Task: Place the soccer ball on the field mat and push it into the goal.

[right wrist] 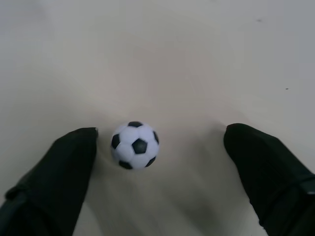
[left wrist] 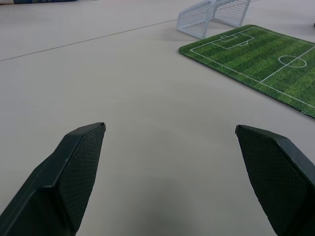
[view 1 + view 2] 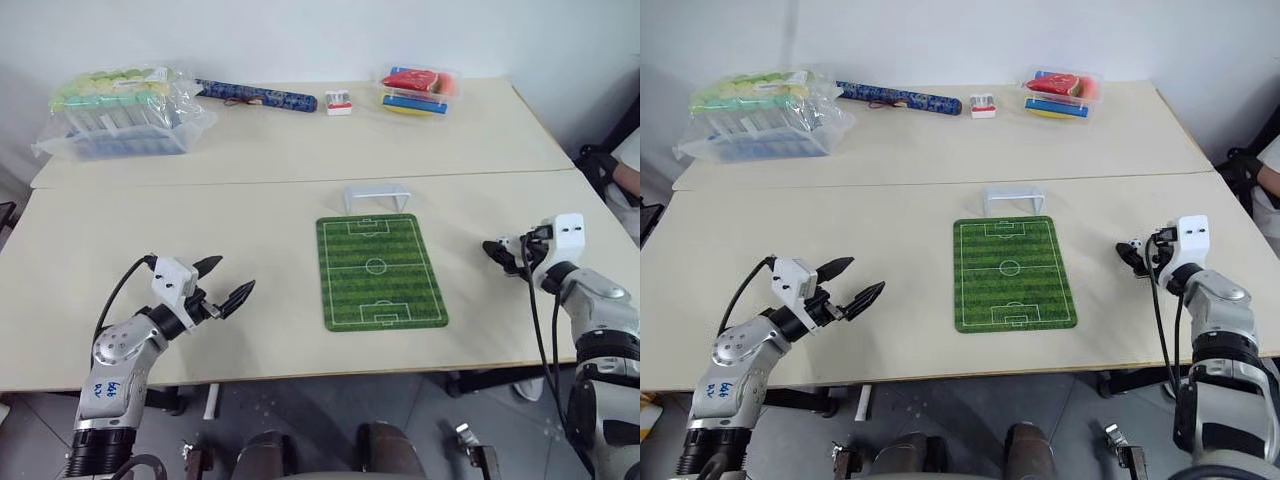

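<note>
Right end effector brackets the soccer ball on the bare worktop, ahead of a pickup.

The soccer ball rests on the worktop to the right of the field mat, well apart from it, so it must be lifted across before any push. The right end effector has its jaws wide with the ball between them, nearer one finger and not yet gripped. The goal stands at the mat's far edge with its mouth facing the pitch, ready to receive the ball. The left end effector hovers wide and empty left of the mat, probably keeping clear.
</note>
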You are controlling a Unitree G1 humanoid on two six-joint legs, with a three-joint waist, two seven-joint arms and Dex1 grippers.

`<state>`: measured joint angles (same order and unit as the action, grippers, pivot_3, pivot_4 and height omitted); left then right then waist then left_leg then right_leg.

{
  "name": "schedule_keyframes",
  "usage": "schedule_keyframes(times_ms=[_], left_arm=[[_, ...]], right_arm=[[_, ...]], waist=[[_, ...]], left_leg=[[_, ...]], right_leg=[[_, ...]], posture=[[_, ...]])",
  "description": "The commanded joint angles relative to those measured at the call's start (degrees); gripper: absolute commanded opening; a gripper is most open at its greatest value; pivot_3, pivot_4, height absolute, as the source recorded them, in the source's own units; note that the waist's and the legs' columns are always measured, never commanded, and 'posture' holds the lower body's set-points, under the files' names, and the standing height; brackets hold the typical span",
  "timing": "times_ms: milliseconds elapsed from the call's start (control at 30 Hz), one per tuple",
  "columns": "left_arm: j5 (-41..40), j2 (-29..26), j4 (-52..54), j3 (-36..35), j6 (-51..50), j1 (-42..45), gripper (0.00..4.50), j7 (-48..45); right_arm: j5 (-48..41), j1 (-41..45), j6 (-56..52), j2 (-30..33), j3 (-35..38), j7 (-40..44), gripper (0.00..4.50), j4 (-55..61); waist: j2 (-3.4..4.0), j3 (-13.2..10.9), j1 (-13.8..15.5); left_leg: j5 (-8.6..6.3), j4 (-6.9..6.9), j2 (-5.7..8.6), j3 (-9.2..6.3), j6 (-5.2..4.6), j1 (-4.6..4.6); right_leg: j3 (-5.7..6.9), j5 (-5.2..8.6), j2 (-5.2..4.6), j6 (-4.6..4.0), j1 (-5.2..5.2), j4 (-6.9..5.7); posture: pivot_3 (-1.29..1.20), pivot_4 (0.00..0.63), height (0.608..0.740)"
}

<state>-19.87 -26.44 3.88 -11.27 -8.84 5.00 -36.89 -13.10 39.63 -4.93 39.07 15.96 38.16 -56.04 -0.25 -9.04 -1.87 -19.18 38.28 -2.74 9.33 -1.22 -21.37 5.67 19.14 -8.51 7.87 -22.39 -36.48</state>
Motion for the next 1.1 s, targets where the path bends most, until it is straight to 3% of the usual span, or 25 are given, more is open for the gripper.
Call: schedule_keyframes(times_ms=[33, 267, 400, 633, 900, 1100], left_arm=[[-0.6, -0.1, 1.6, -0.8, 0.8, 0.3, 4.5, 0.2], [-0.6, -0.6, 0.6, -0.9, 2.5, -0.2, 4.5, -1.4], [-1.6, -0.8, -1.9, -0.7, 5.7, 0.2, 4.5, -5.5], [-8.0, -0.7, -8.2, -0.7, 10.4, 2.5, 4.5, -18.9], [-12.8, -5.9, -10.8, -0.9, 11.6, -1.0, 4.5, -37.8], [-13.2, -7.4, -9.8, -2.9, 13.0, -4.3, 4.5, -40.3]], right_arm=[[0.6, 0.8, 1.4, -0.1, -0.2, 0.9, 3.25, -2.0], [-0.8, -2.9, 0.6, 0.5, 0.0, 4.2, 0.84, 8.5], [-3.6, -8.0, -6.2, 0.7, -3.0, 9.3, 0.85, 30.7], [-4.5, -10.6, -14.9, 1.6, -15.8, 21.0, 0.85, 51.9], [-2.4, -6.5, -9.5, 0.3, -28.6, 35.3, 0.85, 52.3], [0.4, -6.0, -2.7, 0.6, -31.7, 41.0, 0.85, 47.1]], waist=[[0.0, 0.0, -0.1], [0.0, 0.0, 0.1], [0.05, 0.0, 0.2], [0.02, 0.0, 0.3], [-0.02, -0.1, 0.2], [-0.16, -0.2, 0.3]], left_leg=[[0.0, 0.0, -0.01, 0.0, 0.0, 0.0], [0.0, -0.01, 0.0, -0.01, 0.0, 0.0], [0.0, 0.0, 0.0, -0.03, 0.0, -0.08], [-0.02, 0.0, -0.03, -0.12, 0.03, -0.09], [-0.02, 0.04, 0.02, -0.15, 0.03, -0.13], [-0.03, 0.11, 0.02, -0.23, 0.01, -0.16]], right_leg=[[0.01, 0.0, 0.0, 0.0, 0.0, 0.0], [0.01, 0.0, -0.02, 0.0, -0.01, 0.0], [0.01, 0.0, -0.03, 0.0, -0.07, -0.01], [0.14, 0.0, -0.02, 0.0, -0.06, -0.01], [0.23, 0.0, -0.03, 0.0, -0.06, 0.02], [0.29, 0.0, -0.05, 0.0, -0.04, 0.02]], posture=[[0.0, 0.15, 0.74], [0.0, 0.15, 0.74], [0.0, 0.15, 0.74], [0.0, 0.15, 0.74], [0.0, 0.15, 0.74], [0.0, 0.15, 0.74]])
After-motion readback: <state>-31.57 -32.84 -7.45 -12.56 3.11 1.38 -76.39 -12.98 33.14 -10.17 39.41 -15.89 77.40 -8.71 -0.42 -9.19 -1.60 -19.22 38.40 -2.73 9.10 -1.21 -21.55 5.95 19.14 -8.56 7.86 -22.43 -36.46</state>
